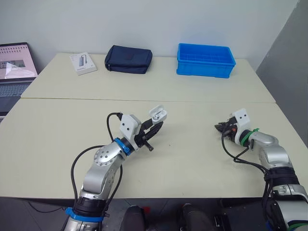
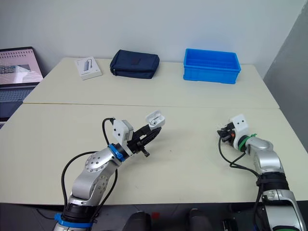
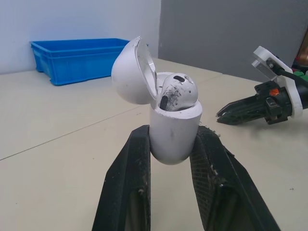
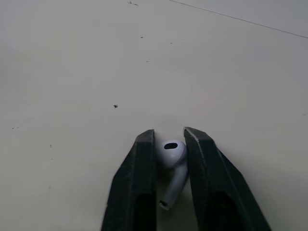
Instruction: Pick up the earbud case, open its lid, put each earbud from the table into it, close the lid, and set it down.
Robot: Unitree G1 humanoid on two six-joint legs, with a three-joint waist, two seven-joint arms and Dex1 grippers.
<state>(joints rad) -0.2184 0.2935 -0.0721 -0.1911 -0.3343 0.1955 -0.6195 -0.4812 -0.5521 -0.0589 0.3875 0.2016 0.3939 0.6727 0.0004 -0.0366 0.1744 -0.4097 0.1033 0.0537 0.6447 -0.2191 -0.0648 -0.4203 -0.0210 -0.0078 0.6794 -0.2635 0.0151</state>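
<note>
Loading in hand, we judge: left jaws pinch the open-lidded earbud case (image 3: 175,126), one earbud (image 3: 178,90) seated; right jaws pinch the second earbud (image 4: 173,155) on the desk (image 4: 72,72), which next needs lifting and seating in the case.

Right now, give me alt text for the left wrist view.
The left pincer grips a white earbud case, lid open, one earbud seated inside. Beyond it are the cream table, a blue bin and the right pincer.

Shiny silver arms (image 1: 103,166) carry black cables (image 1: 76,166). The left gripper (image 1: 159,124) has black fingers (image 3: 130,183) and a blue ring (image 1: 119,145); the right gripper (image 1: 218,127), a green ring (image 1: 246,136).
</note>
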